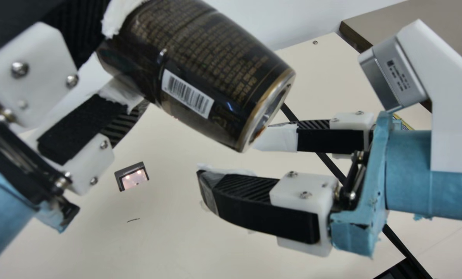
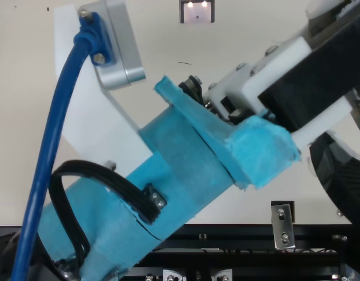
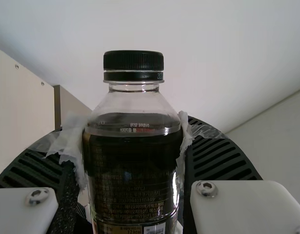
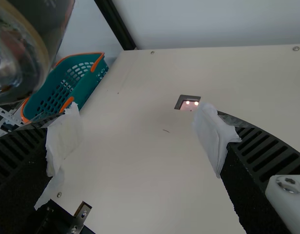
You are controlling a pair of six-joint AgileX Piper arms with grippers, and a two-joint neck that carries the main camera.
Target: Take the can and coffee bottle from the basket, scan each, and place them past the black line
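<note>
The coffee bottle (image 4: 30,61) looms base-first at upper left, the teal basket (image 4: 89,84) partly behind it. Right of centre, the scanner (image 4: 189,104) glows in the bench (image 4: 140,161). The right gripper's (image 1: 228,157) jaws stand apart, lower left and lower right.

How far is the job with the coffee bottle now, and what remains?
Done: the coffee bottle is out of the basket. In hand: the left gripper holds it; the open right gripper is near its base. Left: placing it past the black line. Its scan and the can's progress, I cannot tell.
</note>
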